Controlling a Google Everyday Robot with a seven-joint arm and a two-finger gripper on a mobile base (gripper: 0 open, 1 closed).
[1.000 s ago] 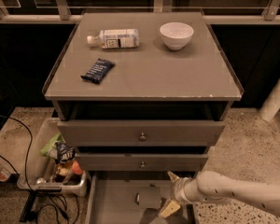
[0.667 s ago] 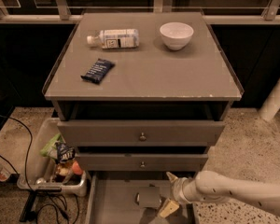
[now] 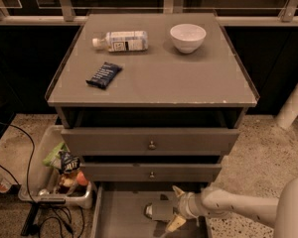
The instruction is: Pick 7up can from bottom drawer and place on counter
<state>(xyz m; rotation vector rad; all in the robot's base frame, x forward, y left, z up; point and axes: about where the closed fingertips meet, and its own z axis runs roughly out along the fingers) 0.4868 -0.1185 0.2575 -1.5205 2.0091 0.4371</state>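
Gripper [image 3: 175, 208] low in the bottom drawer [image 3: 119, 217], fingers spread apart beside the 7up can [image 3: 151, 211].
Grey counter [image 3: 164, 78] holds one bottle [image 3: 121, 40], one bowl [image 3: 187, 36], one dark packet [image 3: 104, 75]; speckled floor [image 3: 268, 148], one bin [image 3: 35, 182] at left.

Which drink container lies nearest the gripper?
The 7up can, in the bottom drawer right at the gripper; the clear bottle lies up on the counter.

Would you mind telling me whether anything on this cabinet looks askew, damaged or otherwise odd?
The bottle lies on its side on the counter, whose front edge shows pale chips. In the bottom drawer, the 7up can also seems to lie on its side, with the open gripper right by it.
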